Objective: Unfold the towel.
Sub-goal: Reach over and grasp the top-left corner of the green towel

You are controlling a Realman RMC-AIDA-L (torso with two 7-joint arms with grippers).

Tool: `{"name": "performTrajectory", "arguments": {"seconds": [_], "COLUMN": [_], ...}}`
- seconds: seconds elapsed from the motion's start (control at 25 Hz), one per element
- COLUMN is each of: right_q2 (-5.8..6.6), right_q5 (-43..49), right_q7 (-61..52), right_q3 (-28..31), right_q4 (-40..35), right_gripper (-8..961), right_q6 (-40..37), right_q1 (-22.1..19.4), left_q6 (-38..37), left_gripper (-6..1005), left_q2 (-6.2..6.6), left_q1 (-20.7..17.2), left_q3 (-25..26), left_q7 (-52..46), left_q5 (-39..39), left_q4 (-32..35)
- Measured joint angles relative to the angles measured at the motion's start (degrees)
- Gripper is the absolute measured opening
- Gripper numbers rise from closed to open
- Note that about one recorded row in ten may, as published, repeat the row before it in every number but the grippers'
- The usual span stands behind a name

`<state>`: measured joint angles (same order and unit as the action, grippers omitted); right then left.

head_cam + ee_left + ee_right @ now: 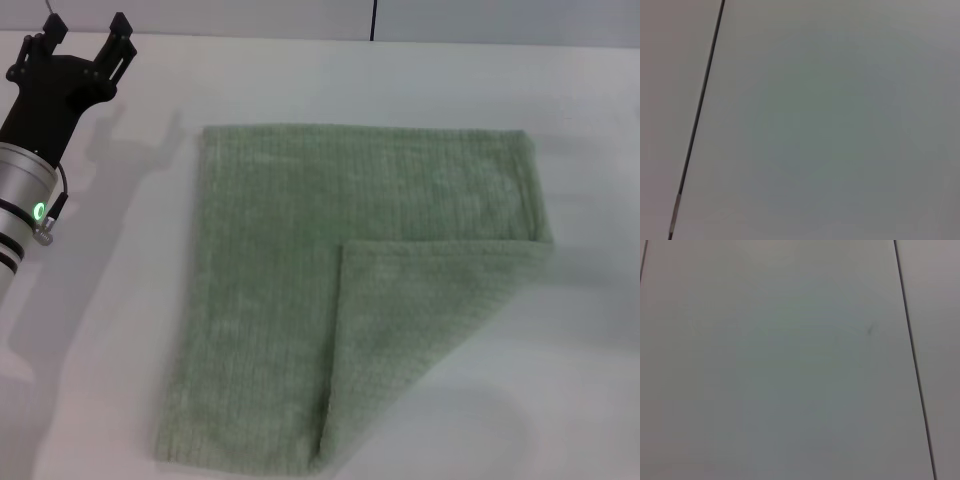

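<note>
The pale sage-green towel (300,300) lies flat on the white table (560,130) in the head view. Its near right corner is folded over into a triangular flap (420,320) that lies on top of the cloth. My left gripper (85,38) is open and empty above the table at the far left, well apart from the towel's left edge. My right gripper is out of view. Both wrist views show only bare wall panels with a dark seam line (700,105) (912,355).
A dark seam (373,20) runs up the wall behind the table's far edge. Bare white table surrounds the towel on the left, right and far sides.
</note>
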<state>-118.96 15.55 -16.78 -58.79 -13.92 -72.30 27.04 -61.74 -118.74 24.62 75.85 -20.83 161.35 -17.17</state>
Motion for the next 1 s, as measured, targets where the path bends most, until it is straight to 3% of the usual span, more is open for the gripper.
{"name": "performTrajectory", "arguments": {"seconds": [0.92, 1.0], "right_q2": [0.13, 0.13], "right_q5": [0.0, 0.0], "right_q7": [0.1, 0.1], "right_q3": [2.2, 2.2], "right_q4": [-0.1, -0.1], "right_gripper": [809, 809], "right_q6": [0.1, 0.1], "right_q1": [0.2, 0.2], "left_q6": [1.0, 2.5], "left_gripper": [809, 632], "left_q2": [-0.14, -0.06], "left_q1": [0.7, 0.9], "left_q3": [-0.5, -1.0], "left_q7": [-0.1, -1.2], "left_q5": [0.2, 0.4], "left_q4": [0.6, 0.9]}}
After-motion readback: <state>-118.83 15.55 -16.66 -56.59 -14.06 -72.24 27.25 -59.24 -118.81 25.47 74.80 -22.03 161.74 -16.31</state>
